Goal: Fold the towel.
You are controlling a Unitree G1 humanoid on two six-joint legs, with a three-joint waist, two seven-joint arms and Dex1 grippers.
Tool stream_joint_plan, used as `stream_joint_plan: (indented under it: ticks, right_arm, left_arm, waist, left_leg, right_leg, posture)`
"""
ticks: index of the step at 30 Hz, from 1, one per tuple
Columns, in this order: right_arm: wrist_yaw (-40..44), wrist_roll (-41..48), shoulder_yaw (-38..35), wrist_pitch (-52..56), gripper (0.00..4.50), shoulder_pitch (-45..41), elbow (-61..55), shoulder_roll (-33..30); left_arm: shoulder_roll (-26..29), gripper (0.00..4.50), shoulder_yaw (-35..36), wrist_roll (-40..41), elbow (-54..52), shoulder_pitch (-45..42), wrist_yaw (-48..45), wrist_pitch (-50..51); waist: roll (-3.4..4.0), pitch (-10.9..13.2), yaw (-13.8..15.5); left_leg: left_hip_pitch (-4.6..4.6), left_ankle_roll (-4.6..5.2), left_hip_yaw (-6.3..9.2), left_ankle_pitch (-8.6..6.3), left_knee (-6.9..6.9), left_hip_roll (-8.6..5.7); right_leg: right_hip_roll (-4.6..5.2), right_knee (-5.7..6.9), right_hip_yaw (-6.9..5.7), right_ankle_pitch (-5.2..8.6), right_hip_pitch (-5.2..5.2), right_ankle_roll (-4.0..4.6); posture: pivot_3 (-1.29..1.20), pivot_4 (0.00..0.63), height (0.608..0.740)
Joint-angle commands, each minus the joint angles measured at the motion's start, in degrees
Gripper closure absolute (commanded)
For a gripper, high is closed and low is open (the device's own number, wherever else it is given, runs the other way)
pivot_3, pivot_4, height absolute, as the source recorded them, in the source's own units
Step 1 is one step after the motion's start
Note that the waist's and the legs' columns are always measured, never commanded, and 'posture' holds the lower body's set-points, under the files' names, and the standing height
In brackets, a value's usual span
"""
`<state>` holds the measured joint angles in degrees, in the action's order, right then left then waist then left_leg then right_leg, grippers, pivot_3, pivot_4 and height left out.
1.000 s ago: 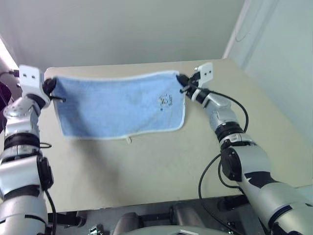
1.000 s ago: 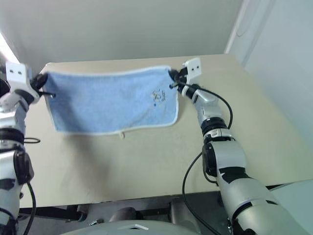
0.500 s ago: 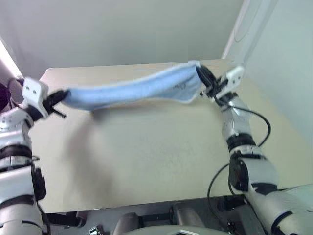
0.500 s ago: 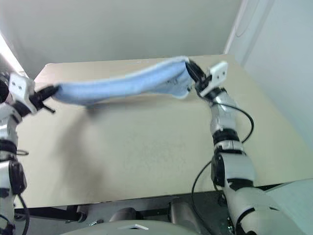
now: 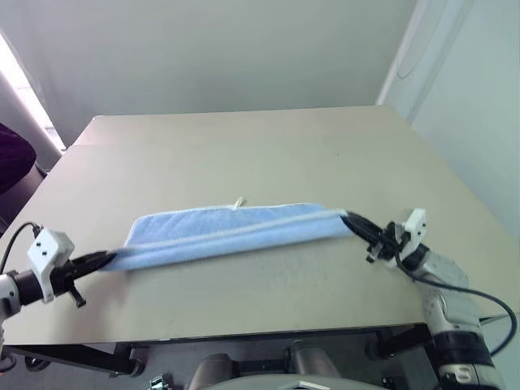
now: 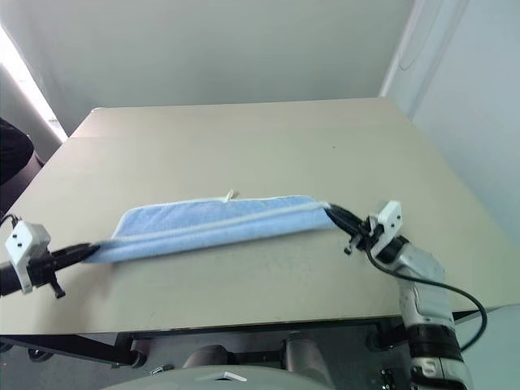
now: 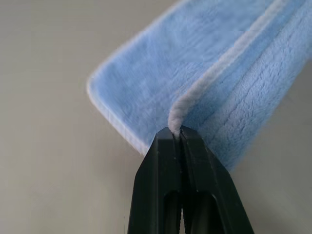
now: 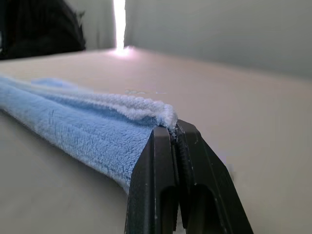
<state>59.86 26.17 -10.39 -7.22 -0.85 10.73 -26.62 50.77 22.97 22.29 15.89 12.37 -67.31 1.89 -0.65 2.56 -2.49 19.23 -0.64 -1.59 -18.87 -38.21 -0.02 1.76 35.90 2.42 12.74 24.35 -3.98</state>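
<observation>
Trouble from here would mostly come from how we let go. We have the towel (image 5: pixel 227 236) laid across the middle of the bench (image 5: pixel 268 154) as a long band running left to right, its upper layer draped over the lower one, a white-edged hem running along the top and a small loop tag poking out at the far edge. Our left end effector (image 5: pixel 104 260) is clamped on the towel's left end well in from the bench's near-left edge, fingers (image 7: pixel 181 161) pressed together on the white edging. Our right end effector (image 5: pixel 357 225) is clamped on the right end, low over the bench.

The layers do not look squarely matched: the lower layer shows beyond the upper one along the far side, so releasing now would likely set an uneven fold. If we pull the ends further apart, the stretched cloth could slide and drag the lower layer with it. If one end effector opens before the other, tension could snap the band sideways. Terry pile may also snag on the fingers and lift a corner as we withdraw. The left end sits well in from the bench edge, so slack there should not spill over.
</observation>
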Motion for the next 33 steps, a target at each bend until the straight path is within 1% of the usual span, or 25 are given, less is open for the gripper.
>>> stream_joint_plan:
  ticks: [1,6,8,13,15,17,20,22,24,29,33]
  right_arm:
    - [1.2,1.9,-3.9,-0.5,4.5,1.4,-3.4,-3.7]
    - [3.7,1.6,-3.9,-0.4,4.5,3.0,-4.9,-6.4]
    - [2.8,0.3,-3.3,2.7,4.5,2.6,-5.3,-8.4]
    - [-2.6,-4.6,1.0,8.2,4.5,-5.1,-0.7,-8.3]
    - [-5.2,-6.8,3.1,10.1,4.5,-8.4,2.1,-6.8]
    - [-7.7,-8.6,4.5,9.8,4.5,-12.0,6.3,-4.8]
    - [-10.7,-10.6,5.0,5.7,4.5,-16.0,12.4,-2.0]
    - [-12.2,-11.6,5.1,2.3,4.5,-18.4,16.6,-0.2]
    - [-13.7,-12.7,5.4,-0.3,4.5,-20.6,20.3,1.2]
    - [-17.1,-15.7,6.4,-2.8,4.5,-26.3,29.3,3.2]
    - [-18.5,-17.2,6.9,-4.2,4.5,-29.3,34.4,4.5]
  left_arm:
    - [2.9,4.49,4.5,-0.4,0.6,2.4,0.0,-0.5]
    - [3.7,4.49,5.0,-0.2,2.1,3.5,-0.8,-1.2]
    - [4.0,4.49,4.3,0.0,2.8,2.1,-0.9,-1.1]
    - [2.9,4.49,0.5,-0.2,7.8,-7.8,0.4,0.7]
    - [2.6,4.49,-2.1,-1.3,10.5,-11.6,0.1,2.2]
    - [1.9,4.49,-4.1,-2.2,13.3,-15.6,0.7,2.5]
    - [1.0,4.49,-6.6,-4.6,18.2,-21.1,2.7,1.1]
    - [0.3,4.49,-8.0,-6.7,22.6,-25.0,4.5,-1.9]
    - [-0.4,4.49,-8.8,-7.8,27.5,-29.4,6.1,-2.4]
    - [-2.3,4.49,-11.2,-11.2,38.0,-37.5,9.2,-7.4]
    - [-4.6,4.49,-11.2,-11.3,43.7,-42.3,10.3,-7.6]
  waist:
    - [0.0,0.0,0.0]
    - [-0.09,0.0,0.0]
    - [-0.09,0.0,0.0]
    - [-0.26,0.0,0.0]
    - [-0.27,0.0,0.0]
    - [-0.32,0.0,0.0]
    - [-0.34,0.0,0.0]
    - [-0.36,-0.1,0.0]
    - [-0.37,-0.1,0.0]
    - [-0.4,-0.1,-0.1]
    - [-0.41,-0.1,-0.1]
  left_leg:
    - [0.0,0.0,0.0,0.0,-0.01,0.02]
    - [0.01,0.0,-0.06,0.0,-0.01,0.02]
    - [0.01,0.0,-0.06,0.0,-0.01,0.02]
    - [-0.01,0.0,-0.1,0.01,-0.13,-0.01]
    - [-0.09,0.01,-0.09,0.01,-0.13,-0.01]
    - [-0.09,0.01,-0.08,0.01,-0.11,-0.02]
    - [0.0,0.01,-0.07,0.01,-0.09,-0.02]
    - [0.07,0.01,-0.06,0.01,-0.08,-0.03]
    - [0.09,0.01,-0.06,0.01,-0.06,-0.06]
    - [0.08,0.01,-0.06,0.01,-0.08,-0.11]
    - [0.1,0.01,-0.03,0.01,-0.06,-0.1]
  right_leg:
    - [-0.05,0.02,0.0,0.0,0.01,0.0]
    - [-0.19,0.06,-0.02,0.01,0.02,0.0]
    - [-0.21,0.06,-0.02,0.01,0.02,0.0]
    - [-0.22,0.15,-0.02,-0.03,0.0,0.01]
    - [-0.26,0.17,-0.02,-0.04,-0.03,0.03]
    - [-0.29,0.16,-0.02,-0.05,-0.02,0.03]
    - [-0.31,0.16,-0.02,-0.27,0.06,0.02]
    - [-0.29,0.15,-0.02,-0.3,0.12,-0.03]
    - [-0.23,0.14,-0.02,-0.31,0.13,-0.06]
    - [-0.17,0.14,-0.01,-0.37,0.12,-0.15]
    - [-0.15,0.16,-0.01,-0.38,0.14,-0.16]
  posture:
    - [0.0,0.0,0.74]
    - [0.0,0.0,0.74]
    - [0.0,0.0,0.74]
    - [0.0,0.0,0.74]
    - [0.0,0.0,0.74]
    - [0.0,0.0,0.74]
    - [0.0,0.0,0.74]
    - [0.0,0.0,0.74]
    - [0.0,0.0,0.74]
    - [0.0,0.0,0.74]
    - [0.0,0.0,0.74]
